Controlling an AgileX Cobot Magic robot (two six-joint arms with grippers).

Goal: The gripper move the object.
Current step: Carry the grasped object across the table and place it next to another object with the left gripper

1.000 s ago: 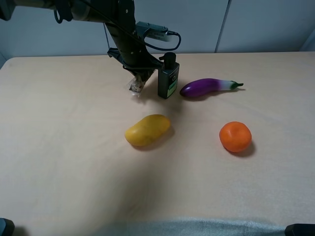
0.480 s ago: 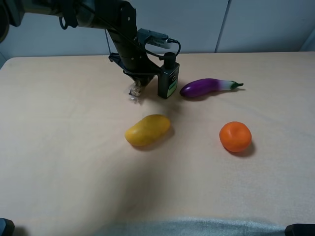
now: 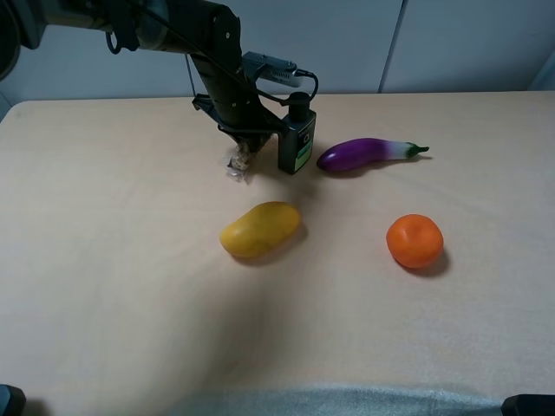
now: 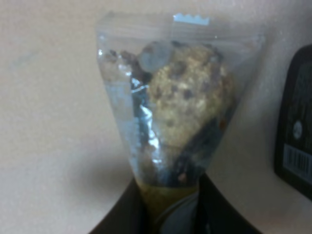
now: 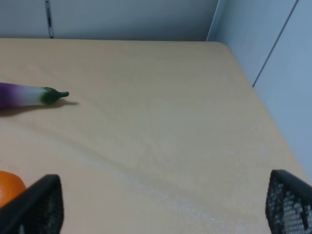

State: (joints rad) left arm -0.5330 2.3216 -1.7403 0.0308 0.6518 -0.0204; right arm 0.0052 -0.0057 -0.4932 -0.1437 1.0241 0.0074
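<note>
My left gripper (image 3: pixel 246 139) is shut on the object, a small clear packet with a cookie in it (image 3: pixel 238 163). The packet hangs from the jaws at the far middle of the table, just left of the dark pump bottle (image 3: pixel 297 134). I cannot tell whether its lower end touches the table. In the left wrist view the packet (image 4: pixel 180 107) fills the frame, pinched at its narrow end by my gripper (image 4: pixel 168 207). My right gripper (image 5: pixel 161 209) is open and empty, high over the table's right side.
A yellow oval fruit (image 3: pixel 260 229) lies in front of the packet. A purple eggplant (image 3: pixel 364 153) lies right of the bottle, and an orange fruit (image 3: pixel 414 240) sits nearer on the right. The bottle's edge (image 4: pixel 297 136) shows close beside the packet.
My left gripper has turned a little and sunk slightly, and the packet now hangs a bit lower and closer to the table. The other things have not moved.
</note>
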